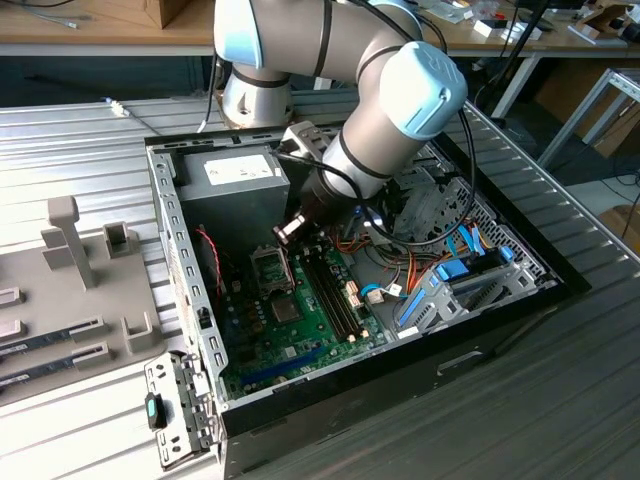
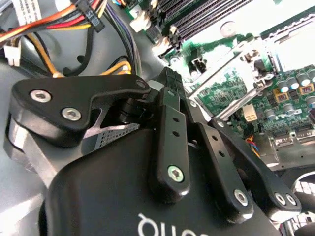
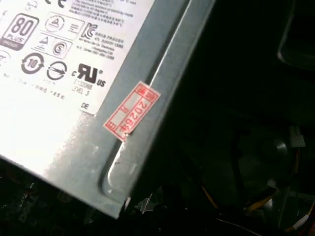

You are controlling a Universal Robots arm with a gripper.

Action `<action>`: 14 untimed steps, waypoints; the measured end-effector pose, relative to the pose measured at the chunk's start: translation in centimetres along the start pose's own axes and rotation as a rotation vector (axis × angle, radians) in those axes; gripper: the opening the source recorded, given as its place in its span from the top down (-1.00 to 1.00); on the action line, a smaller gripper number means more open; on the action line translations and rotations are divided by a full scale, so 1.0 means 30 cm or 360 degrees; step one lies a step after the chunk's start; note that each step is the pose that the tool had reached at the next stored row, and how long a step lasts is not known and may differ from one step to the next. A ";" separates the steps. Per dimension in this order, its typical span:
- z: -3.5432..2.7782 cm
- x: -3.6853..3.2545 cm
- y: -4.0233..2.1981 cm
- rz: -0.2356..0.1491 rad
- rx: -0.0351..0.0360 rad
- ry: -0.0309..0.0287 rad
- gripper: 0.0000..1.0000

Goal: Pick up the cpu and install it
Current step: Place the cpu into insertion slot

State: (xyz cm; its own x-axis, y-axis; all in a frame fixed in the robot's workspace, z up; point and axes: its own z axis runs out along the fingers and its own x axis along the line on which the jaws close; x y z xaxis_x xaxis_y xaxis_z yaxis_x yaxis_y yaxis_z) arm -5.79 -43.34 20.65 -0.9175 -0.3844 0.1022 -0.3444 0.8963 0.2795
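1 robot arm reaches down from the upper middle of the exterior view into 1 open computer case, which lies on a ribbed metal table. The case holds 1 grey power supply at its upper left and 1 green motherboard in the centre. A bundle of coloured cables and 1 blue drive bracket sit on the exterior view's right.

1 cpu socket sits on the board with its metal frame tipped up. The second wrist view shows the same socket.

At the left edge of the exterior view, 1 grey holder carries 2 long dark memory sticks, lying one just beside the other.

The arm's forearm slants down toward the frame's centre, and its wrist points the claw at the board. The claw hangs just above the socket, close to the power supply's lower corner. In the second wrist view the claw has its black links drawn close together. It appears closed on a small pale flat piece, the cpu, as far as can be told.

The first wrist view shows the power supply's labelled face with 1 red sticker.
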 end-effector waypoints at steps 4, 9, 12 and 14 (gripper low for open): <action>-0.006 0.001 0.002 -0.0018 -0.0037 -0.00114 0.79; -0.006 -0.002 0.000 -0.0018 -0.0016 -0.00017 0.79; -0.007 -0.003 -0.002 -0.0009 0.0032 0.00170 0.79; -0.008 -0.006 -0.004 0.0009 0.0113 0.00484 0.79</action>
State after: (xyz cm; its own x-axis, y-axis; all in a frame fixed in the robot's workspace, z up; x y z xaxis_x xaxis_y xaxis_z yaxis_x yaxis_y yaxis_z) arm -5.52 -43.42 20.82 -0.9134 -0.3848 0.1328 -0.3535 0.9115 0.2103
